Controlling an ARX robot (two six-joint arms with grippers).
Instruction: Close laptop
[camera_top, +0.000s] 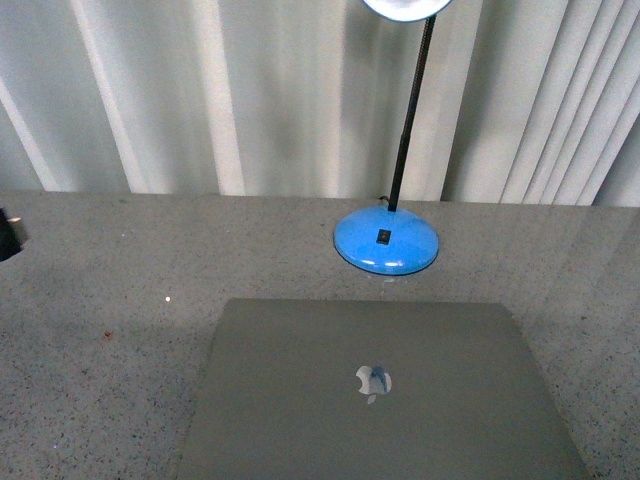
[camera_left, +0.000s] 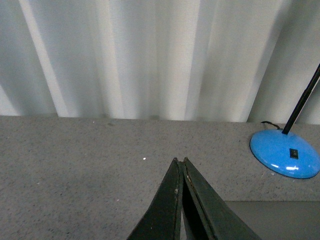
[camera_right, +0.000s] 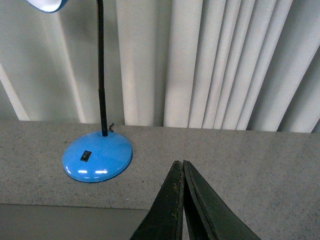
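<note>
The silver-grey laptop (camera_top: 375, 395) lies shut and flat on the speckled grey table (camera_top: 110, 300), lid up with its apple logo showing. Only a bit of my left arm shows in the front view. In the left wrist view my left gripper (camera_left: 180, 161) is shut and empty above the table, with a corner of the laptop lid (camera_left: 270, 220) beside it. In the right wrist view my right gripper (camera_right: 179, 163) is shut and empty, with an edge of the laptop lid (camera_right: 65, 222) beside it.
A blue desk lamp with a round base (camera_top: 386, 240) and black gooseneck stands just behind the laptop; it shows in the left wrist view (camera_left: 285, 152) and the right wrist view (camera_right: 97, 156). White curtains (camera_top: 250, 90) hang behind the table. A dark bit of my left arm shows at the left edge.
</note>
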